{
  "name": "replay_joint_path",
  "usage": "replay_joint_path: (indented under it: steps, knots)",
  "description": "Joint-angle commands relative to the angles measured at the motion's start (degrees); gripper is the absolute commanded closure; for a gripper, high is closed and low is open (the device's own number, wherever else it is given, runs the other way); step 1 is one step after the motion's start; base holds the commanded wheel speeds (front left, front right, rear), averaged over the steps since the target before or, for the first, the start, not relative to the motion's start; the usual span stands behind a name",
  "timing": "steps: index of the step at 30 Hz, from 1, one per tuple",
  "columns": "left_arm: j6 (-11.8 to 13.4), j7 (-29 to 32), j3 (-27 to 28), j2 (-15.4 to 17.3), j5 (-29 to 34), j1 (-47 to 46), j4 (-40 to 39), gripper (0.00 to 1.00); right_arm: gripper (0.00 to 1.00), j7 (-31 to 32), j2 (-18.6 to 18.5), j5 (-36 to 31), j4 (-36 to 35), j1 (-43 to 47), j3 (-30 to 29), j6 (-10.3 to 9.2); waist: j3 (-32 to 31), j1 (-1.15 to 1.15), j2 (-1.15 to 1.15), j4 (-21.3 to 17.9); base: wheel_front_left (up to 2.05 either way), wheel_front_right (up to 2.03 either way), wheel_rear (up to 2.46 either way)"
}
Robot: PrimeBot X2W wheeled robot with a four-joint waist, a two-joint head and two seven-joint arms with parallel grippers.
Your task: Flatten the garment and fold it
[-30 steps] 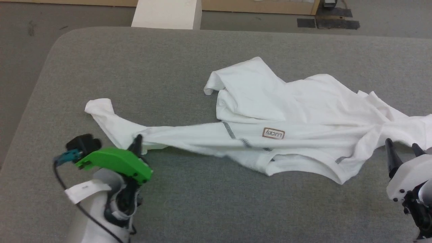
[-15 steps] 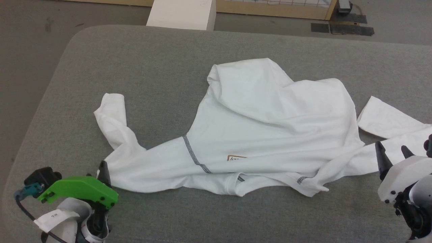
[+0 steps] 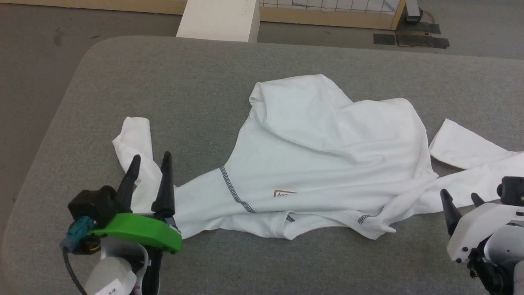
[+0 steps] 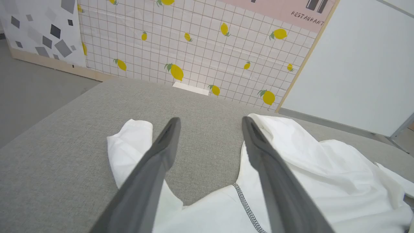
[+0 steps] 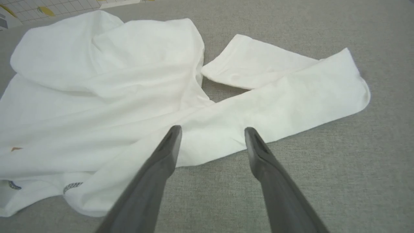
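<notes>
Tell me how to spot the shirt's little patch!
On the grey table lies a crumpled white T-shirt. Near its front edge a small patch peeks from a fold. Its tan border sets it apart from the dark zigzag stitches nearby.

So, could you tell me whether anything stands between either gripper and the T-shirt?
Nothing visible does. The left gripper is open right over the left end of the T-shirt, and the right gripper is open at its right end, the cloth lying on the grey table.

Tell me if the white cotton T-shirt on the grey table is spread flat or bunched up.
Bunched up: the white cotton T-shirt lies creased, its body folded over itself.
</notes>
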Motion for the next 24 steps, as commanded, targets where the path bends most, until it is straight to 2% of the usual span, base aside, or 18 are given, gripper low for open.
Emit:
replay_joint_path:
  steps: [1, 5, 10, 13, 24]
  knots:
    - [-0.57, -0.71, -0.52, -0.32, 0.66, 0.15, 1.08, 0.0, 0.0, 0.54, 0.08, 0.59, -0.71, 0.3, 0.95, -0.09, 0.21, 0.0, 0.0, -0.17, 0.0, 0.0, 0.0]
    - [-1.35, -1.66, -1.59, -0.96, 0.93, -0.68, 3.96, 0.0, 0.0, 3.53, 0.09, 0.88, -0.93, -0.92, 2.98, -0.09, 0.8, 0.0, 0.0, -0.39, 0.0, 0.0, 0.0]
    - [-1.57, -2.76, -2.07, -1.55, 1.3, -1.6, 5.83, 0.0, 0.0, 12.99, 0.09, -0.07, 0.61, -1.77, 3.8, -0.09, 1.51, 0.0, 0.0, 0.27, 0.0, 0.0, 0.0]
    - [-1.66, -3.22, -2.15, -1.81, 1.31, -1.83, 6.34, 0.0, 0.0, 15.75, 0.09, -0.34, 0.9, -2.02, 3.6, -0.09, 1.99, 0.0, 0.0, 0.71, 0.0, 0.0, 0.0]
    - [-2.11, -3.82, -2.75, -2.27, 1.18, -3.23, 7.3, 0.0, 0.0, 11.43, 0.09, -1.71, 8.76, -6.74, 2.85, -0.09, 5.18, 0.0, 0.0, 1.94, 0.0, 0.0, 0.0]
